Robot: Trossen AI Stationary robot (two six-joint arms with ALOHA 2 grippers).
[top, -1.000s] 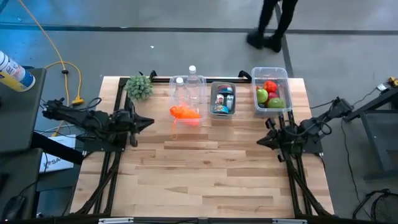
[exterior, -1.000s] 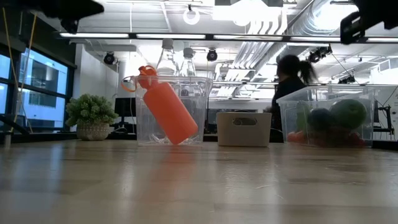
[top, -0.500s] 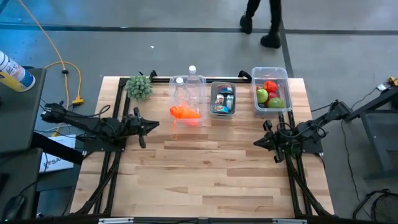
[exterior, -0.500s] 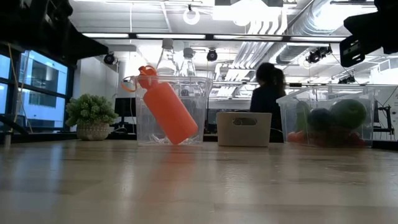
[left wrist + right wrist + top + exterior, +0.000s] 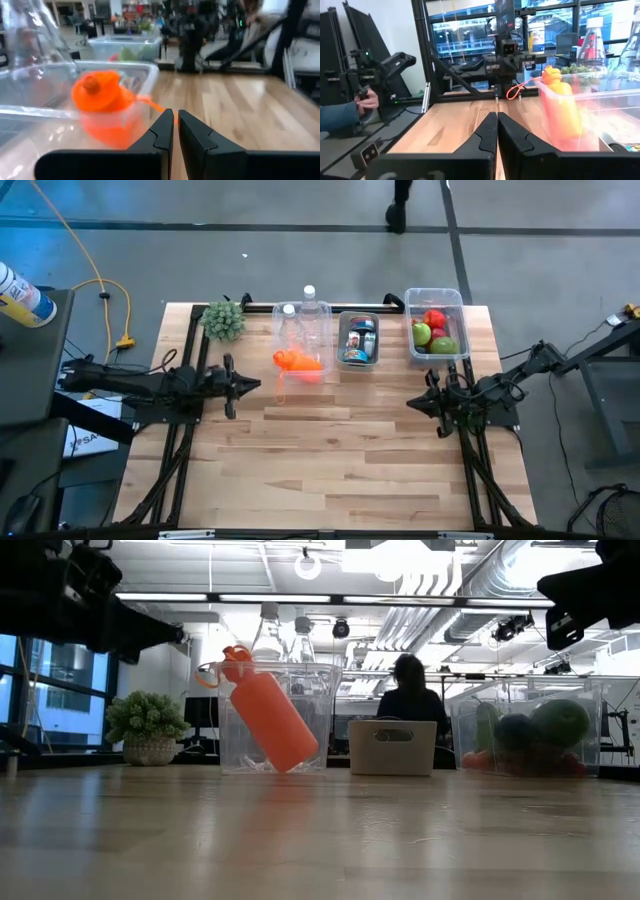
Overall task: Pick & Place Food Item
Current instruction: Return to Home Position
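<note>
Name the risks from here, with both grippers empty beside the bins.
1. The orange bottle leans tilted in the left transparent bin, its cap and strap above the rim; the left gripper, shut and close by, might snag it if it swings that way.
2. The right gripper hangs near the fruit bin; a wide swing could nudge it.

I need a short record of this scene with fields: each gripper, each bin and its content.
left gripper: shut, empty, above the left side of the table
right gripper: shut, empty, above the table's right side
left transparent bin: tilted orange bottle, clear bottles
middle bin: cans
right transparent bin: green and red fruit
</note>
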